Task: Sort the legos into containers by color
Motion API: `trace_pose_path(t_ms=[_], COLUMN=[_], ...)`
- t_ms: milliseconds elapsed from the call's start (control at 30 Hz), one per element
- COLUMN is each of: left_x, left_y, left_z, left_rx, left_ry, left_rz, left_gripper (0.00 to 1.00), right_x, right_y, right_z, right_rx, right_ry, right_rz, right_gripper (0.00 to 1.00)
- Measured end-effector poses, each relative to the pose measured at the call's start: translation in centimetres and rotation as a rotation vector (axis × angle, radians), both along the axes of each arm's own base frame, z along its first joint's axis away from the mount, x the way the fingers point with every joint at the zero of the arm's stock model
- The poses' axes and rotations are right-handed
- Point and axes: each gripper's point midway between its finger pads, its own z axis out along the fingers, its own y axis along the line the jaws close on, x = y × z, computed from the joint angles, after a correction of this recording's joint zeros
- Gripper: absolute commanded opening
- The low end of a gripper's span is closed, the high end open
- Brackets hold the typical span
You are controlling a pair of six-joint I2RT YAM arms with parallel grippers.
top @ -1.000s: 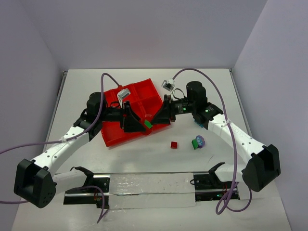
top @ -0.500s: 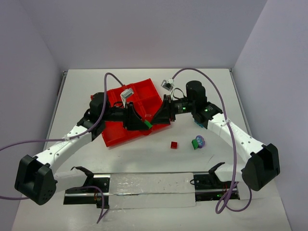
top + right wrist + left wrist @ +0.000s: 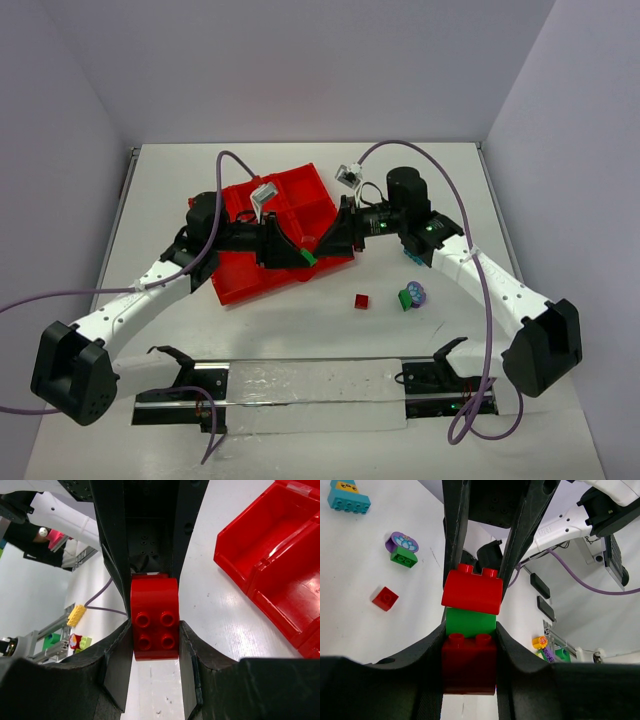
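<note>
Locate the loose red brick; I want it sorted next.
Top view: small red plastic brick on the table, off the red plastic tray's near-right corner, left of the green brick.

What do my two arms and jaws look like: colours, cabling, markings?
Both match: the left arm and right arm have white links with black joints, wrists and base blocks. The jaws are matte black with curved inner faces. A thin purple cable loops off each arm. Small green lights show on the right arm. The lettering on it is too small to read.
</note>
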Motion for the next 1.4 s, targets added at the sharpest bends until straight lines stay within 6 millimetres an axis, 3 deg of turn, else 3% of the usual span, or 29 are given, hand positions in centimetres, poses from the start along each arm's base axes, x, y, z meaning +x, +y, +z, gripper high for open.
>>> trace_pose_path(t_ms=[267, 533, 667, 767, 867, 1033, 1300, 1400], left_x=[0.2, 0.4, 1.8, 4.4, 6.7, 8.7, 10.3, 10.4], left_y=[0.3, 1.6, 3.7, 6.3, 8.3, 10.1, 11.2, 11.2], left_z=[0.2, 0.0, -0.5, -1.5, -3.2, -5.3, -3.9, -3.9], left_rx=[0.003, 0.037, 0.092, 0.152, 0.230, 0.321, 0.325, 0.324], left_ry=[-0.022, -0.046, -0.030, 0.004, 0.067, 0.162, 0.158, 0.161], left_rz=[0.046, 0.103, 0.234, 0.415, 0.575, 0.737, 0.850, 0.855], left_gripper=[0.00, 0.00, 0.00, 0.00, 0.00, 0.00, 0.00, 0.00], right_x=[0.7, 2.7, 5.7, 9.2, 12.0, 15.3, 18.9, 19.5], right_y=[-0.6, -1.5, -2.0, -2.5, -3.2, -4.0, -2.3, -1.7], right_z=[0.1, -0.3, -0.4, -0.7, -2.6, -6.4, -11.6, -13.0], right_rx=[-0.005, -0.039, -0.102, -0.156, -0.228, -0.359, -0.512, -0.548], right_ry=[-0.024, -0.023, -0.013, -0.013, 0.004, 0.041, 0.059, 0.061], right_rz=[-0.037, -0.149, -0.309, -0.460, -0.590, -0.719, -0.742, -0.737], right_gripper=[0.00, 0.00, 0.01, 0.01, 0.00, 0.00, 0.03, 0.10])
